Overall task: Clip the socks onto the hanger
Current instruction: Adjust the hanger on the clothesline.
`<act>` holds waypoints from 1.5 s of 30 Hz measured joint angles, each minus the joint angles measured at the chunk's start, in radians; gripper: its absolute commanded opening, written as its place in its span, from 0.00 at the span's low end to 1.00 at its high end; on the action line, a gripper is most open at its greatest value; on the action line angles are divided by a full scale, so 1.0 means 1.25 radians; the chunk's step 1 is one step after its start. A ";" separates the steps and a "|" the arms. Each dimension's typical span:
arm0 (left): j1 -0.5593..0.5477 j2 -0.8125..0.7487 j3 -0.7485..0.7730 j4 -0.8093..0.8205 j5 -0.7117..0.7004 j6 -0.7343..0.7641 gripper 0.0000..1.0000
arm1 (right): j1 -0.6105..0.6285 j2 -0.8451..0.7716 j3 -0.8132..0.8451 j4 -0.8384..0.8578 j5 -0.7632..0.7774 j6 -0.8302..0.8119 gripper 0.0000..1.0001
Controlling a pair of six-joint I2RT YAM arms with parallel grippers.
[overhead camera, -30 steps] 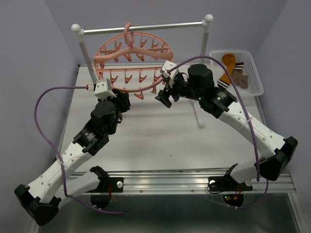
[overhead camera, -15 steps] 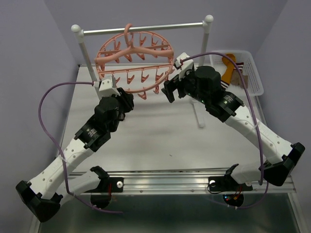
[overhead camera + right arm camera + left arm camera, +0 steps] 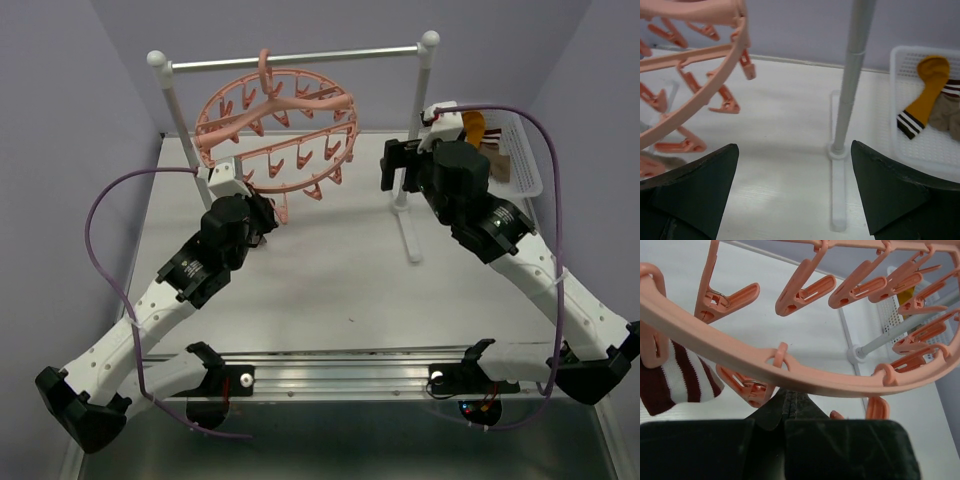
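Left gripper (image 3: 786, 402) is pressed shut just under the hanger (image 3: 805, 377) ring, with nothing seen between its fingers. A striped sock cuff (image 3: 677, 380) hangs up to its left. Right gripper (image 3: 795, 200) gapes wide and empty, with the rail post (image 3: 850, 75) ahead, the hanger to its left, and a mustard sock (image 3: 925, 97) and brown sock (image 3: 946, 114) in the basket (image 3: 920, 49) to its right.
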 measured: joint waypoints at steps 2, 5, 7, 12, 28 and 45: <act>0.000 0.000 0.000 0.000 0.004 -0.001 0.00 | -0.034 -0.003 0.000 -0.013 0.028 0.015 1.00; 0.000 0.002 0.000 0.001 0.005 -0.004 0.00 | -0.102 -0.001 0.000 -0.027 0.025 0.031 1.00; 0.000 0.004 0.000 0.001 0.006 -0.006 0.00 | -0.130 0.003 0.000 -0.032 0.024 0.035 1.00; 0.000 0.007 0.000 0.001 0.013 -0.007 0.00 | -0.135 0.009 0.000 -0.043 0.003 0.035 1.00; 0.000 -0.065 -0.036 0.073 -0.088 -0.018 0.00 | -0.135 0.110 0.036 -0.019 -0.414 -0.213 1.00; 0.079 0.033 -0.030 0.087 -0.155 -0.022 0.00 | -0.135 0.203 0.142 0.023 -0.617 -0.860 0.95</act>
